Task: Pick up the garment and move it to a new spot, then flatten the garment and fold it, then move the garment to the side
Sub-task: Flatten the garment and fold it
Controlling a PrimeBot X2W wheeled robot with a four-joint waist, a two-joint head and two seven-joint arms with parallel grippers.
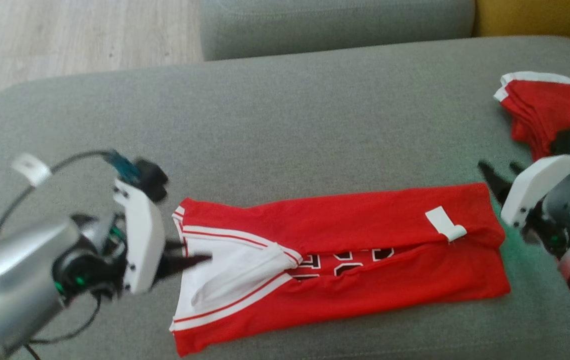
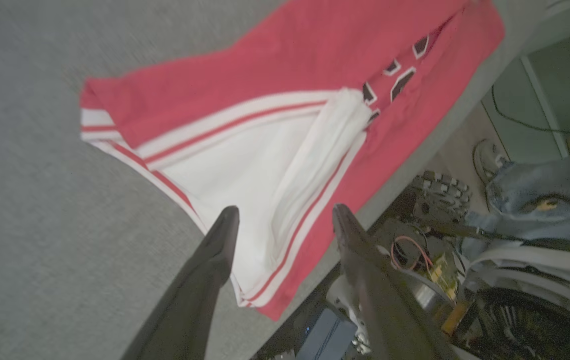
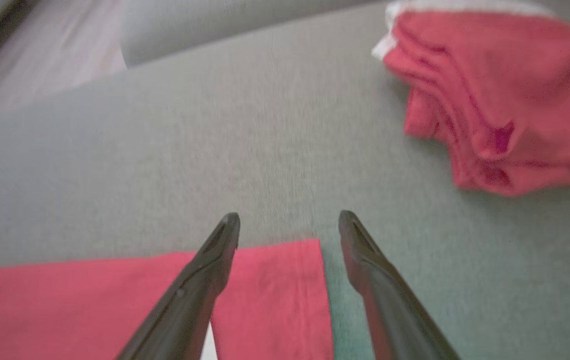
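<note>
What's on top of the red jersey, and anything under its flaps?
A small white tab lies on the upper flap of the red jersey, near its right end. Between the flaps, bits of black-and-white numbers show; the rest underneath is covered.

Black, white-edged numerals (image 1: pixel 345 262) sit on the red jersey (image 1: pixel 345 225), but its folded-in flaps cover most of them, so no digit can be read. Its white tag (image 1: pixel 444 223) looks blank.
</note>
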